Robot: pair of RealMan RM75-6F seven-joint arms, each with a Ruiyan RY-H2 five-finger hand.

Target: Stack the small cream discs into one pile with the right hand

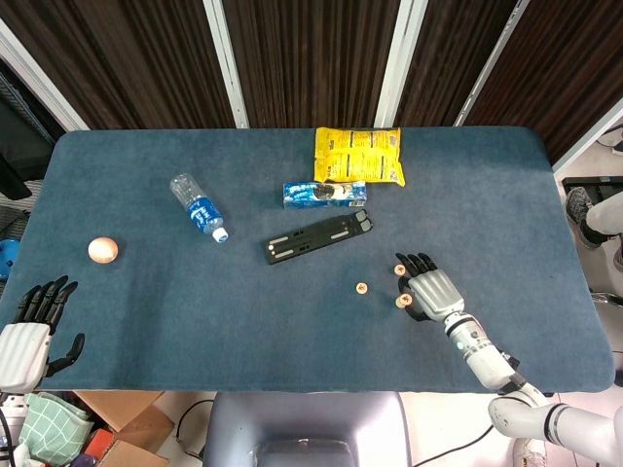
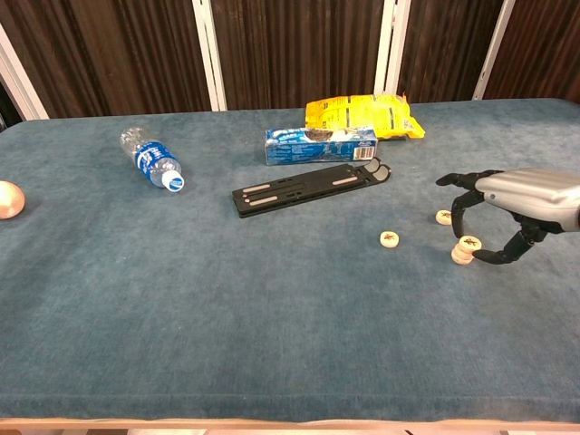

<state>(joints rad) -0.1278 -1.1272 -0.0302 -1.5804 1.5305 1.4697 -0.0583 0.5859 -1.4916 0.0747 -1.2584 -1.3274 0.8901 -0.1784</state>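
Chest view: right hand (image 2: 507, 204), fingers arched downward, pinches one cream disc (image 2: 468, 243) directly over a stack of two discs, apparently touching it. A fourth disc (image 2: 443, 217) lies just behind; a fifth (image 2: 390, 238) sits apart to the left. Discs appear small, rigid, light and smooth, so an edge pinch suits them; off-centre release risks sliding. Left hand (image 1: 29, 336) is empty, fingers spread.

Both views are evenly and brightly lit from above; only faint, soft shadows are cast on the dark blue felt table (image 1: 292, 311). Focus is kept sharp throughout. Slight glare is seen on the crinkled yellow plastic snack bag (image 2: 362, 115).
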